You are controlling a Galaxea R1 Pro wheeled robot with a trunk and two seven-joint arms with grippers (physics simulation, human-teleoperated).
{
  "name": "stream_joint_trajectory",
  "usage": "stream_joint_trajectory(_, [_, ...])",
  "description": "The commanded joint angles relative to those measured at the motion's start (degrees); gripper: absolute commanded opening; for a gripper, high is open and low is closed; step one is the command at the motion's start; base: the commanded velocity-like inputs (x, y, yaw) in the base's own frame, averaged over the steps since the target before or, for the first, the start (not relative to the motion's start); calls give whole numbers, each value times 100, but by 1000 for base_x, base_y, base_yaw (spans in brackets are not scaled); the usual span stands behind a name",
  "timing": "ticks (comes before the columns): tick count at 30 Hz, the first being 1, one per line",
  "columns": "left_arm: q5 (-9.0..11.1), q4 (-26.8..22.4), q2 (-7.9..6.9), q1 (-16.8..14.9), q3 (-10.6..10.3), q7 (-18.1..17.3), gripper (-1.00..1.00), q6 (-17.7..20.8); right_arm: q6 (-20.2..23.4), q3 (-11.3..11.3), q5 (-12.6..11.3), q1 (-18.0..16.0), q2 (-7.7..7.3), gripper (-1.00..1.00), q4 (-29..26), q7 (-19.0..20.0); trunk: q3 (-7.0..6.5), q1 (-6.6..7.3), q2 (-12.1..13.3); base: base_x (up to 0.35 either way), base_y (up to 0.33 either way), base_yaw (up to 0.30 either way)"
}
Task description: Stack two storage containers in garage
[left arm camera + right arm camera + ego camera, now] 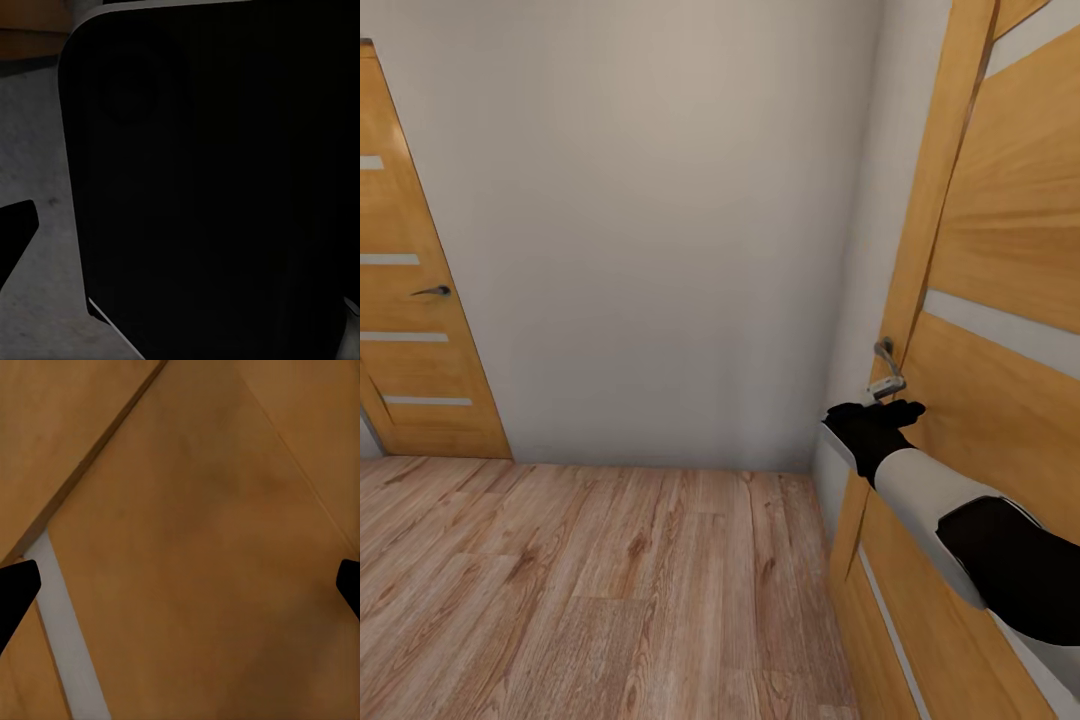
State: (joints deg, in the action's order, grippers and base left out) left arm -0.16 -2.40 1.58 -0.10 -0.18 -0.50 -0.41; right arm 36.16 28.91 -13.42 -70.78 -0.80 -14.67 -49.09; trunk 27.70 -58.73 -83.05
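Note:
The two storage containers are out of view. I face a white wall in a room with a light wood plank floor [590,590]. My right gripper [892,404] reaches to the orange-wood door [1000,260] at the right and sits just under its metal handle [886,368]. In the right wrist view the right gripper [180,585] is open, with bare door panel and a frosted strip [67,637] between its fingertips. In the left wrist view, one dark fingertip [15,234] of the left gripper stands at the picture's edge, beside a dark panel [217,187] of the robot over grey floor.
A second orange-wood door [415,330] with frosted strips and a dark handle [432,291] stands at the far left. The white wall [660,230] closes the space ahead. The right door's frame [920,250] runs close to my right arm.

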Motion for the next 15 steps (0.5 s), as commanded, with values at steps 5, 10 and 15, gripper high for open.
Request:
stream_joint_trajectory(5, [-2,-6,0,1,0,-3,100,-3,100,62,24,-5,-17,100,-9,-49,5,0,-3,0,0,0])
stream_joint_trajectory(10, [-2,-6,0,1,0,-2,100,-3,102,62,24,-6,-20,100,-9,-50,5,0,-3,0,0,0])
stream_joint_trajectory(15, [-2,-6,0,1,0,-2,100,-3,102,62,24,-6,-73,100,-9,-49,5,0,-3,0,0,0])
